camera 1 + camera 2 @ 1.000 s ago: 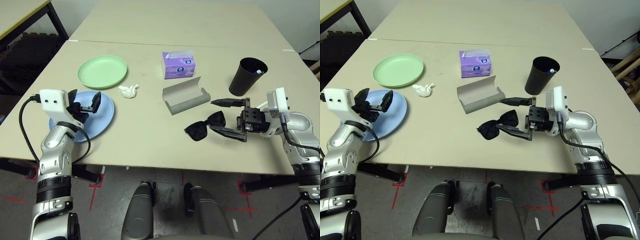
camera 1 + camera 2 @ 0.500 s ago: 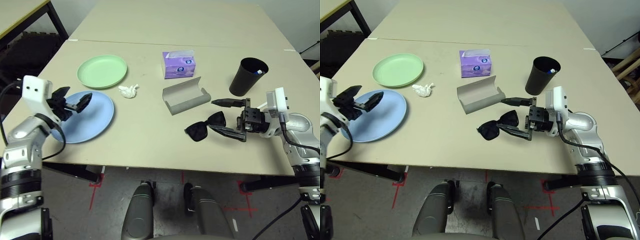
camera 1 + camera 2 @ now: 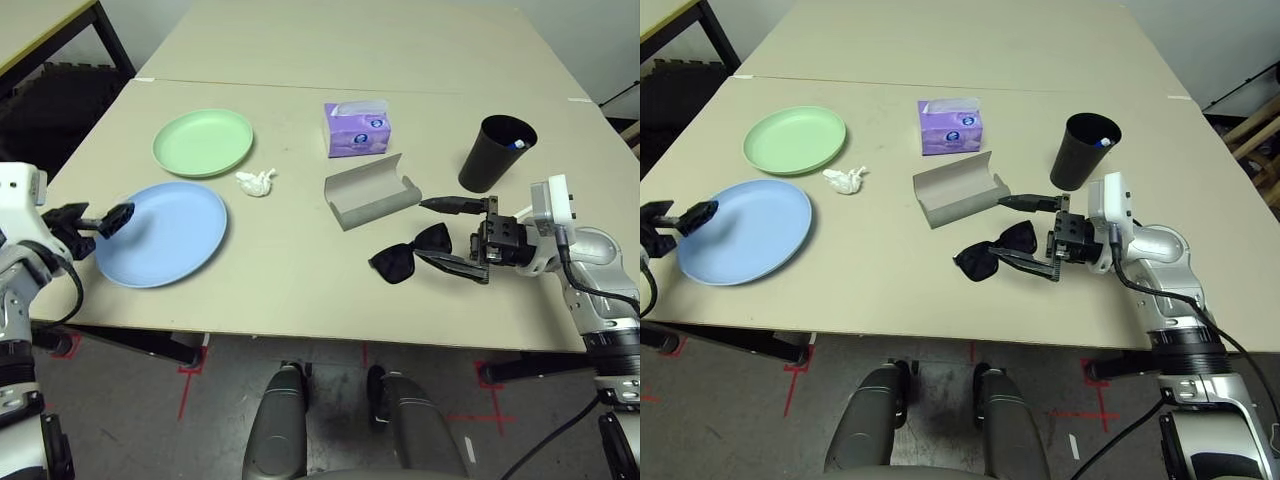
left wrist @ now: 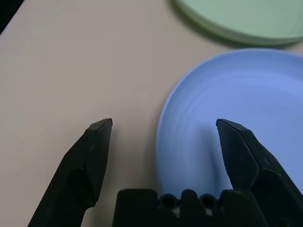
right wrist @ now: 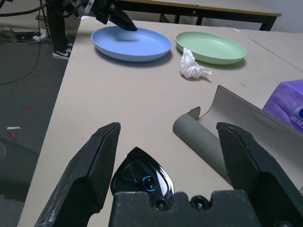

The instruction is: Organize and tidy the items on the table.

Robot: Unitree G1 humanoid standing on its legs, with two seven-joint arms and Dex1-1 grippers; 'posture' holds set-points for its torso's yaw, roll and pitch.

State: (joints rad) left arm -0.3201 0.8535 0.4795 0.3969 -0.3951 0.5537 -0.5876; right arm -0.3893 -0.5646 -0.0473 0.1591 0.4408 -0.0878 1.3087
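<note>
Reaching in at the left edge of the head view, the left tool (image 3: 103, 217) sits low over the bench (image 3: 300, 270), fingers spread wide; the wrist view shows one finger over the rim of the light blue plate (image 3: 162, 232) and the other over bare bench top, gripping nothing. That plate lies lower left of centre, with the pale green plate (image 3: 204, 142) just above it in the upper left, the two close together. The crumpled white tissue (image 3: 257, 181) rests just right of both plates.

Over on the right, the right tool (image 3: 463, 238) is wide open too, its fingers either side of the black sunglasses (image 3: 415, 253), which lie flat at centre right. Whether either finger touches them cannot be told. The grey glasses case (image 3: 370, 191) lies open just above the sunglasses, near the middle of the frame. A purple tissue box (image 3: 355, 128) stands above the case, upper centre. The black cup (image 3: 495, 152) stands upright in the upper right, with a white-tipped pen (image 3: 515, 143) showing inside its rim.
</note>
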